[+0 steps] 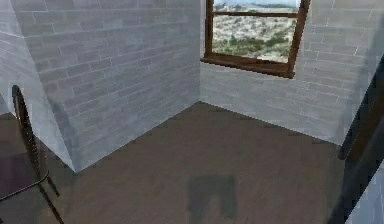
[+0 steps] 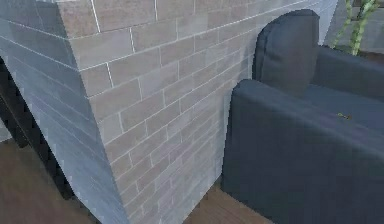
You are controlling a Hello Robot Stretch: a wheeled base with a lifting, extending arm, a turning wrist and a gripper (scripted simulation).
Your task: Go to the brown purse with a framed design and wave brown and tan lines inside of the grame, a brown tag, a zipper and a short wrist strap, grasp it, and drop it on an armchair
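Observation:
A dark blue armchair [image 2: 310, 130] stands in the arm side view's right half, close against a grey brick wall corner [image 2: 130, 110]. Its rounded backrest rises at the upper right and its broad arm faces me.
In the forward view, grey brick walls [image 1: 110, 70] meet around a bare dark wooden floor [image 1: 220, 160]. A wood-framed window [image 1: 256, 35] sits in the far wall. A dark thin-legged chair [image 1: 25, 150] stands at the left edge, and a dark upright edge [image 1: 365, 150] at the right. A green plant [image 2: 362, 25] shows behind the armchair.

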